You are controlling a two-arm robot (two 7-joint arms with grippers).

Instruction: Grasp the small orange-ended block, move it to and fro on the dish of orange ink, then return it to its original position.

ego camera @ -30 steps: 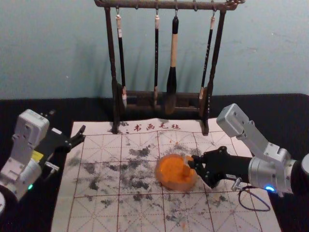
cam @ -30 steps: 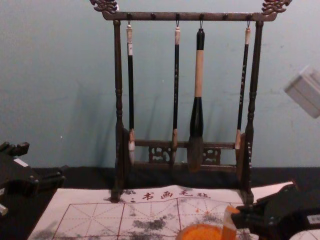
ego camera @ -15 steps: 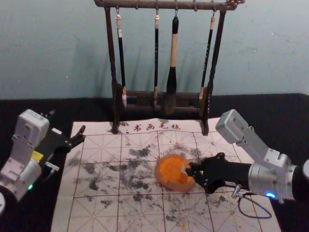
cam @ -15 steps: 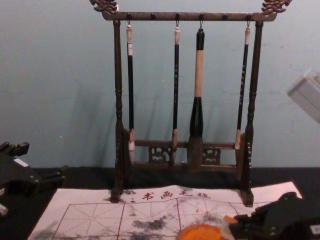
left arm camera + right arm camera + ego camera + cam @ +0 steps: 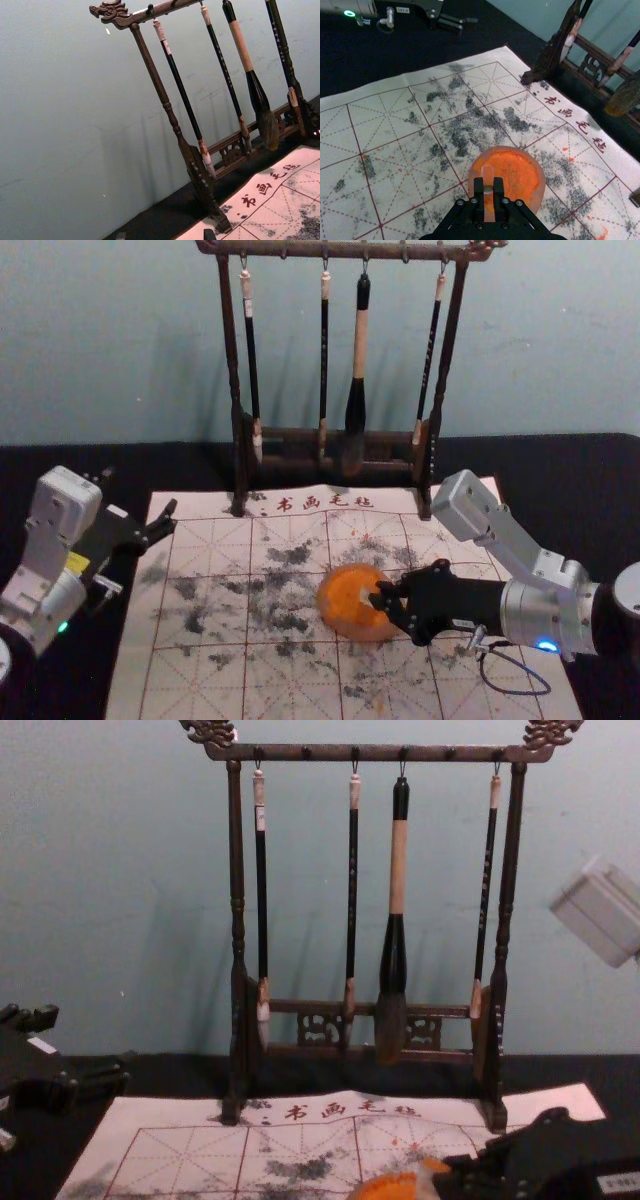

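Right gripper (image 5: 378,597) extended, I pinch the small block (image 5: 487,173) between two dark fingers. A wooden rack (image 5: 240,455) hung with four brushes (image 5: 357,405) stands at the far edge of the ink-spotted mat (image 5: 200,680). My left gripper (image 5: 140,492) waits at left, fingers spread. Over the round orange dish (image 5: 340,608), the block's pale end protrudes past my fingertips.

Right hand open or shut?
Shut on the block: the right wrist view shows the right hand with a finger against each side of it, over the dish.
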